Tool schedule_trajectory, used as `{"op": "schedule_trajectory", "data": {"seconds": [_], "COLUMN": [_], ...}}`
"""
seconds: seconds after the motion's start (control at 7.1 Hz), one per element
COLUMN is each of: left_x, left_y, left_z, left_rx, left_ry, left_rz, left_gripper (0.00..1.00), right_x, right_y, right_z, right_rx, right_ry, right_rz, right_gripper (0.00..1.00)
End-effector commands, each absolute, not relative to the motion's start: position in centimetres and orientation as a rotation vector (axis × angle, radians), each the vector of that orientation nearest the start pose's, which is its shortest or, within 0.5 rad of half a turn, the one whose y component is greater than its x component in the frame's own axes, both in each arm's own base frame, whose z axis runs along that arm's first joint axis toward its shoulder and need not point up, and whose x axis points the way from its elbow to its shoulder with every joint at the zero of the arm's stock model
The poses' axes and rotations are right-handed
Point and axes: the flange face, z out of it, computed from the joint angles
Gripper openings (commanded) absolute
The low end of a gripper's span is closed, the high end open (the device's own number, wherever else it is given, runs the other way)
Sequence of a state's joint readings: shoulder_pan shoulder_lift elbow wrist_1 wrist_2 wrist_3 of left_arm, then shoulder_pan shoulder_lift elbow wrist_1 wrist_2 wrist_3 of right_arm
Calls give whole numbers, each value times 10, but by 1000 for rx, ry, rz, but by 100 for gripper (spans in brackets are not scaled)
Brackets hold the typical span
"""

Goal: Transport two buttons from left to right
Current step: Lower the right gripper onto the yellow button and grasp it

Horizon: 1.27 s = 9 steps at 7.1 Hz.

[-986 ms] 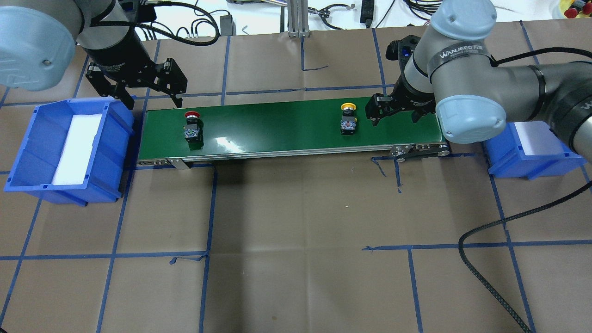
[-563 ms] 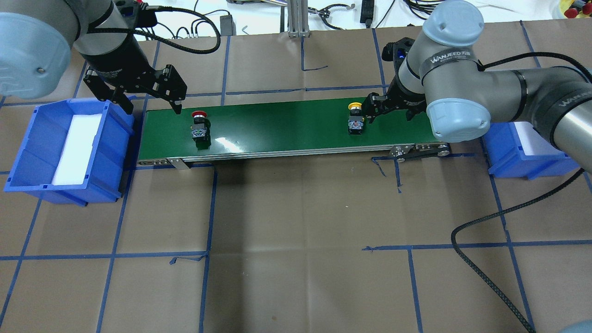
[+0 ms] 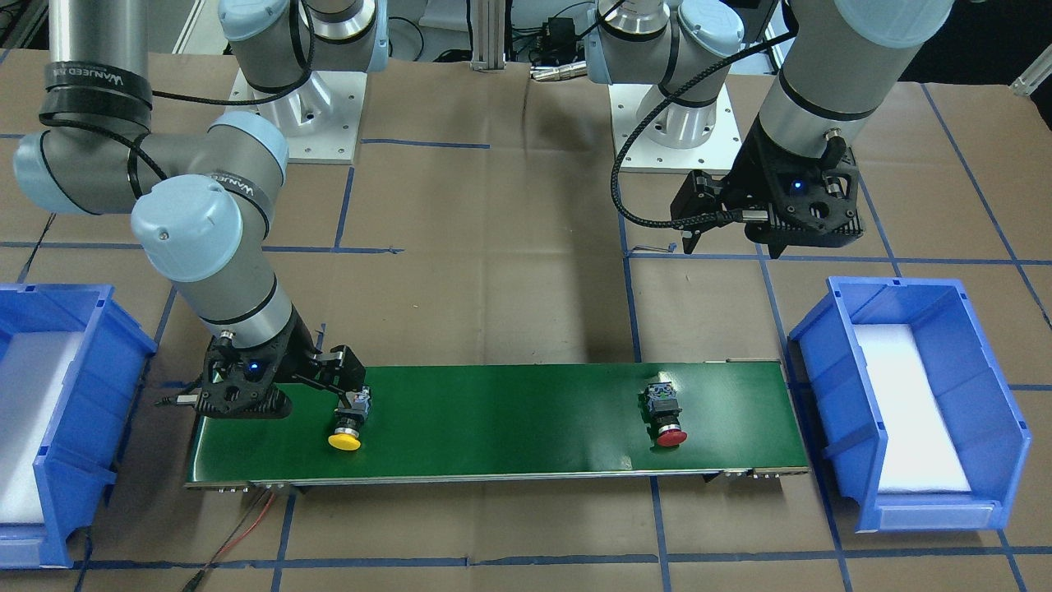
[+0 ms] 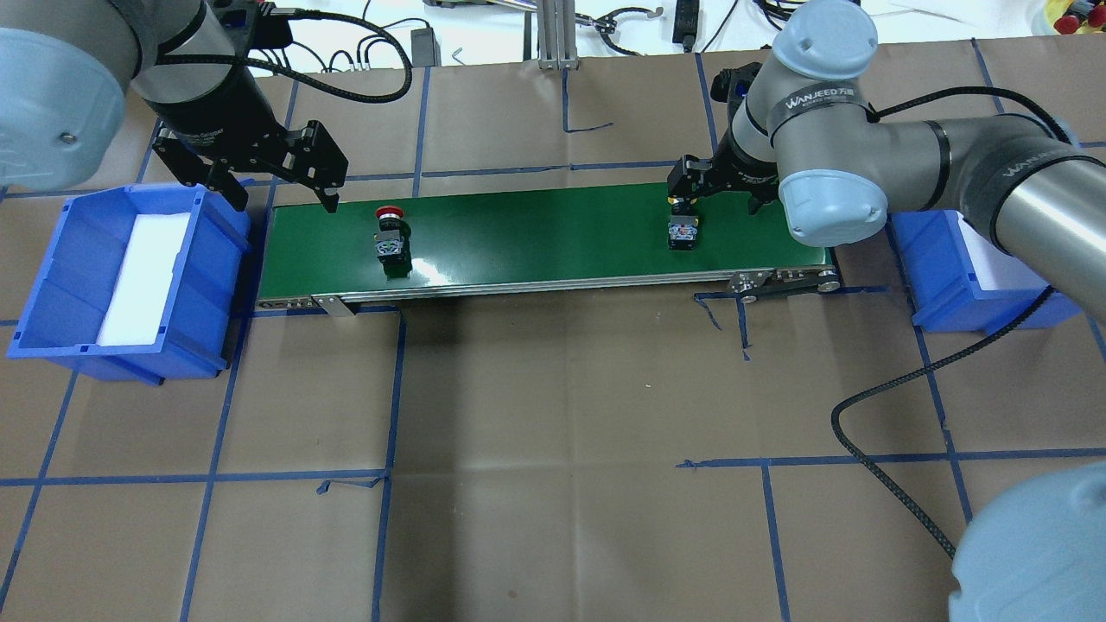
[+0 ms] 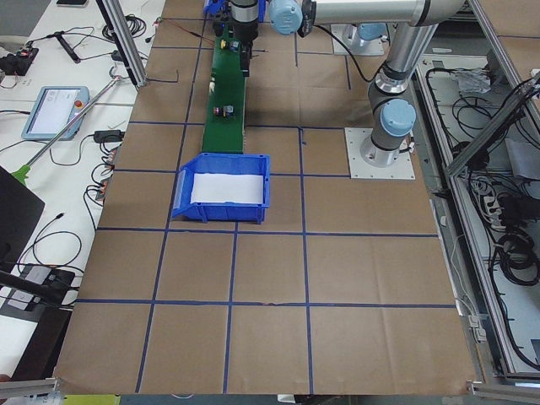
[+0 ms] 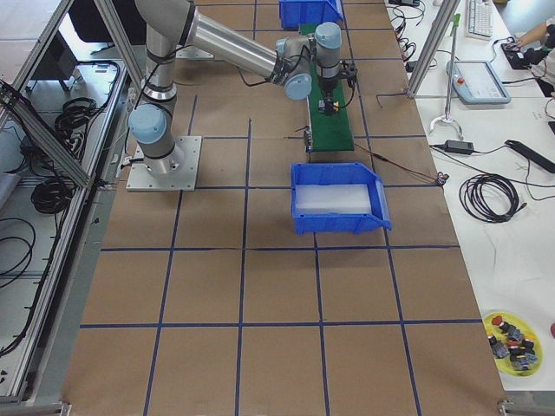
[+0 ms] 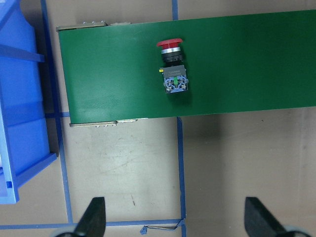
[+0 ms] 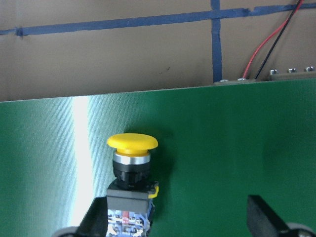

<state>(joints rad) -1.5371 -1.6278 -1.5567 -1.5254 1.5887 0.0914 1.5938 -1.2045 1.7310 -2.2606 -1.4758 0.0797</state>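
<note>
While the right gripper (image 8: 177, 215) is hanging open-jawed over the belt (image 8: 237, 133), the yellow button (image 8: 131, 173) is lying off-centre at lower left, body just beside one finger (image 8: 94, 219), cap pointing up-frame. Farther along, the red button (image 7: 172, 66) is sitting near the open, empty left gripper (image 7: 177, 217).
</note>
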Motion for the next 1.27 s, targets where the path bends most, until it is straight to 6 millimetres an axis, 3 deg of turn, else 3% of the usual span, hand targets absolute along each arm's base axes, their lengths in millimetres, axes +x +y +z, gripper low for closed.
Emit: {"op": "schedule_trajectory", "data": {"seconds": [0.0, 0.56, 0.7, 0.85, 0.99, 1.13], "left_x": [-114, -114, -114, -114, -114, -114], "left_y": [-520, -520, -520, -520, -520, -520], "left_z": [471, 471, 471, 471, 471, 471], "left_rx": [91, 91, 93, 93, 93, 93], "left_ry": [3122, 3119, 3118, 3118, 3118, 3118], "left_rz": [-5, -5, -5, -5, -5, -5], "left_gripper": [100, 100, 100, 100, 100, 100], "right_x": [158, 157, 156, 156, 156, 155], "right_y": [-612, -609, -611, -610, -608, -604], "right_z": [274, 256, 248, 247, 245, 243], "right_rx": [134, 139, 141, 137, 145, 128], "right_ry": [3022, 3040, 3051, 3055, 3057, 3063], "right_rz": [-245, -194, -174, -161, -116, -36], "right_gripper": [99, 98, 92, 69, 25, 5]}}
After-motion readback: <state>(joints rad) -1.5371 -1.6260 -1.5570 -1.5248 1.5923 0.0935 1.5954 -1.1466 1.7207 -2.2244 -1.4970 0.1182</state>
